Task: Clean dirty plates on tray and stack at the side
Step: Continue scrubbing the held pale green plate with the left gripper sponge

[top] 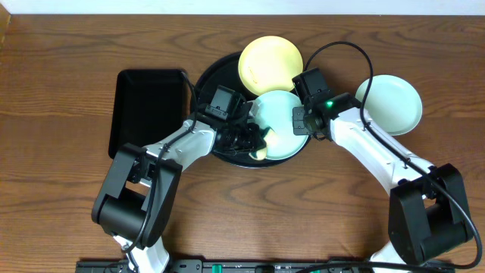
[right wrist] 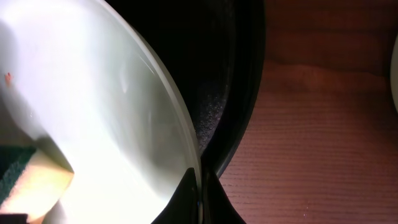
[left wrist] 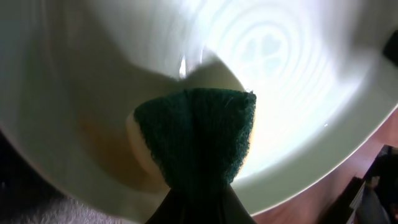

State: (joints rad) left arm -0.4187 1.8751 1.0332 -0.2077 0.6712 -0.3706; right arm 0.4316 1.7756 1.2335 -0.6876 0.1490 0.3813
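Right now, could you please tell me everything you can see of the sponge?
The sponge is yellow foam with a dark green scouring layer, squeezed in the shut left gripper. It presses on the pale green plate in the round tray, beside an orange-brown smear.

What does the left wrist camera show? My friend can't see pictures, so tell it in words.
A green and yellow sponge, pinched by the left gripper, presses on the inside of a pale green plate. An orange-brown smear sits just left of the sponge.
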